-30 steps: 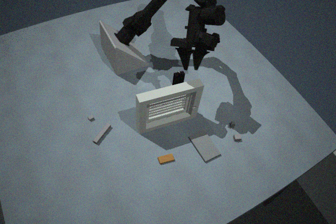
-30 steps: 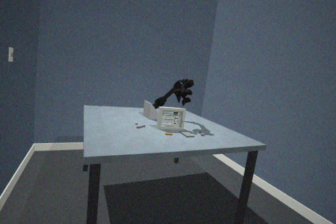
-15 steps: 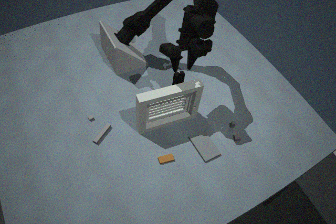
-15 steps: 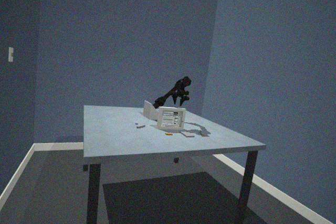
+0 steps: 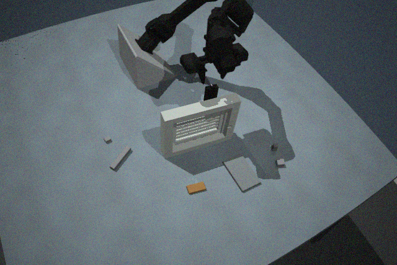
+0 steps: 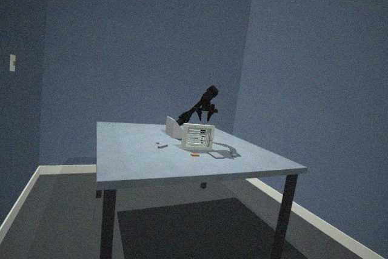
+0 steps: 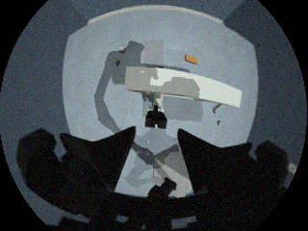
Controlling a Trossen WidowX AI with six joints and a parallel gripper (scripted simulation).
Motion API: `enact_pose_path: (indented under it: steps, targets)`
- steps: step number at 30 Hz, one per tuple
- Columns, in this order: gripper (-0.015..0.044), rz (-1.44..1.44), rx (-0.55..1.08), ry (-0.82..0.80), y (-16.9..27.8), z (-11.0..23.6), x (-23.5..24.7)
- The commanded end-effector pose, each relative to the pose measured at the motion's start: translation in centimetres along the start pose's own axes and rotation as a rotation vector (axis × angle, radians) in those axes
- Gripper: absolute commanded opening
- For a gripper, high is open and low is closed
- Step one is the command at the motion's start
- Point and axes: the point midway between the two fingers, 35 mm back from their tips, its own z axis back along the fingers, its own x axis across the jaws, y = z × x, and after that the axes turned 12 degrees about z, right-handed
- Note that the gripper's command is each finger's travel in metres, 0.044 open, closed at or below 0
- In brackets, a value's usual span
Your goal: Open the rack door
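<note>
The white rack frame (image 5: 166, 140) (image 6: 185, 137) (image 7: 223, 94) stands upright on the table. Pale slats show inside its opening, and no door panel is seen swung out, so the door looks shut. The black handle (image 5: 211, 92) (image 7: 156, 119) stands upright on the arm's side of the frame; in the exterior view the frame mostly hides it. My gripper (image 5: 213, 79) (image 6: 204, 120) (image 7: 157, 130) is open and empty, pointing down above the handle, with a gap between fingertips and handle in the top view. How far the handle is turned cannot be told.
A pale angular block (image 5: 128, 61) (image 6: 171, 129) stands by the arm's base. In front of the frame lie an orange block (image 5: 196, 187) (image 6: 194, 154) (image 7: 191, 59) and a grey plate (image 5: 242, 174) (image 6: 216, 154). A bar (image 5: 120, 158) and small pieces lie to either side.
</note>
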Motion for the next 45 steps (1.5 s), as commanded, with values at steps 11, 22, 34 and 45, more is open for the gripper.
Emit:
enact_pose_path:
  steps: [11,22,34,45]
  targets:
    - [0.0290,-0.014,0.020,-0.019,-0.2,-1.5,0.0]
    - [0.0290,-0.021,0.038,-0.021,-0.2,-3.3,0.0]
    - [0.0290,-0.031,0.057,-0.023,-0.1,-5.2,0.1]
    - [0.0290,-0.040,0.074,-0.024,0.1,-6.9,0.2]
